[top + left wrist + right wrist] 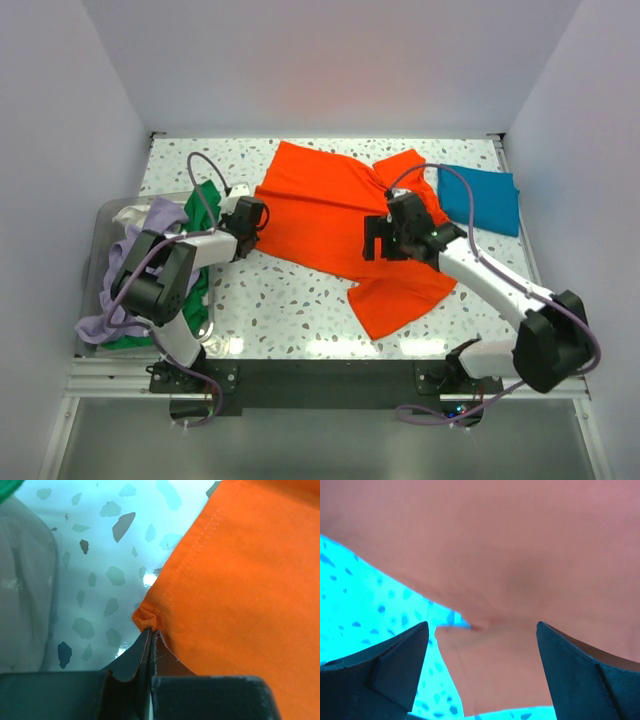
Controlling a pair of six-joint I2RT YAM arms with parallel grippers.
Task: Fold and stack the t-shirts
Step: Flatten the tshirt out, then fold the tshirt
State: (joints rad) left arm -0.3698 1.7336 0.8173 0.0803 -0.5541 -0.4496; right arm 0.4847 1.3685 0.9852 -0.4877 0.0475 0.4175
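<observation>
Where the orange t-shirt (330,225) lies: spread across the centre of the table (280,300), one sleeve trailing toward 5 o'clock
Left gripper (151,635): fingers pressed together, pinching the stitched hem corner at the shirt's 9 o'clock edge
Right gripper (482,630): fingers spread wide over the cloth, holding nothing
Handling: light, limp, bunches readily
Best hold: hems and corners, pinched thin
Teal t-shirt (480,198): folded at 2 o'clock
Bin (97,235): at 9 o'clock, with the green t-shirt (208,195) and lavender t-shirt (165,215) heaped in it

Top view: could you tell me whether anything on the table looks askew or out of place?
Yes: the bright orange cloth t-shirt lies diagonal and rumpled, not flat, its hem corner bunched in the shut left pincer. The folded teal-blue cloth t-shirt lies tidy.
</observation>
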